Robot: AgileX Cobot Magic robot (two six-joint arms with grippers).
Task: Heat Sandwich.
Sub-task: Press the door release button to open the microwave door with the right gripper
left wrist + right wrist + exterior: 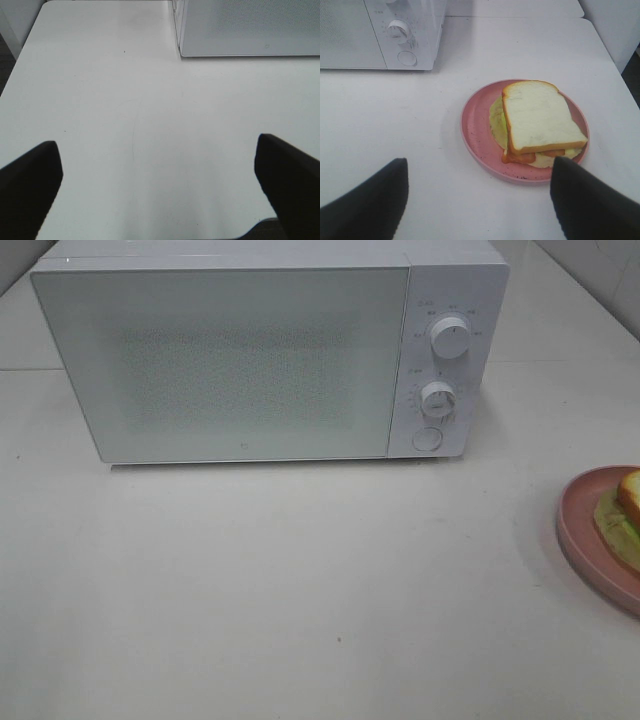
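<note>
The sandwich sits on the pink plate, right of the closed microwave, probably placed clear of its door swing. The right end effector and left end effector stand released, holding nothing.

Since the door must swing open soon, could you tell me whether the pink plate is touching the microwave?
Apart. The right wrist view shows a wide strip of bare table between the pink plate and the microwave.
</note>
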